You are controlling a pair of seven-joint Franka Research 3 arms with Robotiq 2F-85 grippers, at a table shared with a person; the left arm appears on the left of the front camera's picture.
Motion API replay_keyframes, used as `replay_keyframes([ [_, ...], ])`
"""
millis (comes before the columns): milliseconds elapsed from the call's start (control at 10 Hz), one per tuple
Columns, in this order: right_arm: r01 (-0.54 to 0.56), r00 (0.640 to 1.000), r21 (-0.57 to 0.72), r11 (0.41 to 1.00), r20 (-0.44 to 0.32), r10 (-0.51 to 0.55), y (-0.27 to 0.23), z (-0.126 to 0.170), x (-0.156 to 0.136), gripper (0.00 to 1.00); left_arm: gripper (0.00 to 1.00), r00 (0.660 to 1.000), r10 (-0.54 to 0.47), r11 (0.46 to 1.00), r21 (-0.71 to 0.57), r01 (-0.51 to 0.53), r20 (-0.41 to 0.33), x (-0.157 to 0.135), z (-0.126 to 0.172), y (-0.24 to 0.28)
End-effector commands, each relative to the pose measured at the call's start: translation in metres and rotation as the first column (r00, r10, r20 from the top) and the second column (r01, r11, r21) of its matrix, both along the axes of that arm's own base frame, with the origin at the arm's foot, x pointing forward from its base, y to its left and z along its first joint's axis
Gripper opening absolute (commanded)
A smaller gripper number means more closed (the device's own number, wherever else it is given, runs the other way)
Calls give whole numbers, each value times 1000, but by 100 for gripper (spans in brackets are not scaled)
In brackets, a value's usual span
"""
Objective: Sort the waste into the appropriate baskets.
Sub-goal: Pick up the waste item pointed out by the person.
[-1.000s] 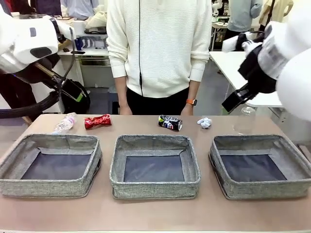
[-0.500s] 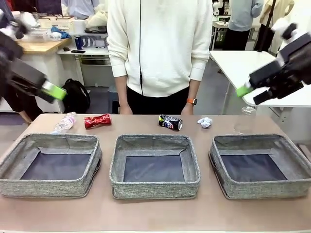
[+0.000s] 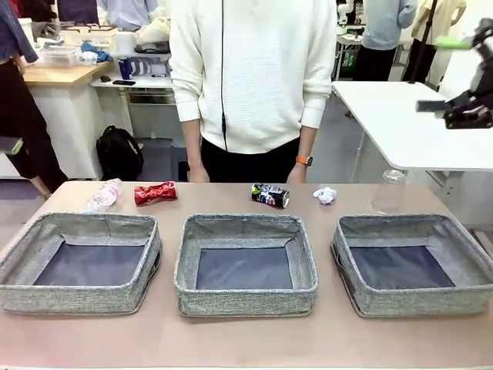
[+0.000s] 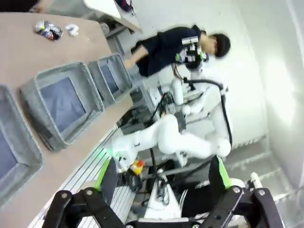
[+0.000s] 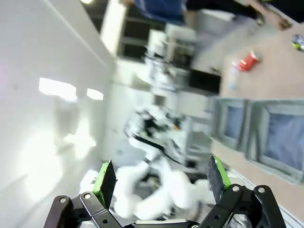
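Now the litter lies in a row along the far side of the table, and both grippers are empty.
You have the left gripper and the right gripper with jaws spread wide, grasping nothing. From left to right you see the plastic bottle, the red can, the dark can, the paper ball and the clear cup. Nearer you, side by side, stand the left basket, the middle basket and the right basket.
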State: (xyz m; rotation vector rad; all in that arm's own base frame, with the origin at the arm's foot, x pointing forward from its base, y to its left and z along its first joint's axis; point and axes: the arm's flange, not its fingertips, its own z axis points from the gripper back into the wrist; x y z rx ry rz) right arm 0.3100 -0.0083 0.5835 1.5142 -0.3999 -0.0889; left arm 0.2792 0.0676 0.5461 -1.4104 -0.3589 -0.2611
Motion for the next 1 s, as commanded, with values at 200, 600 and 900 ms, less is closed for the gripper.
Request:
replay_keyframes([
  [200,81,994,29,996,-74,-79,-6,-87,-29,100,100,994,102,988,117,-97,-31,-31,-15,14],
  [600,79,992,85,993,-109,-69,-37,-38,23,100,100,992,112,992,66,-107,-65,-21,-18,22],
  [900,79,992,85,993,-109,-69,-37,-38,23,100,100,992,112,992,66,-107,-65,-21,-18,22],
])
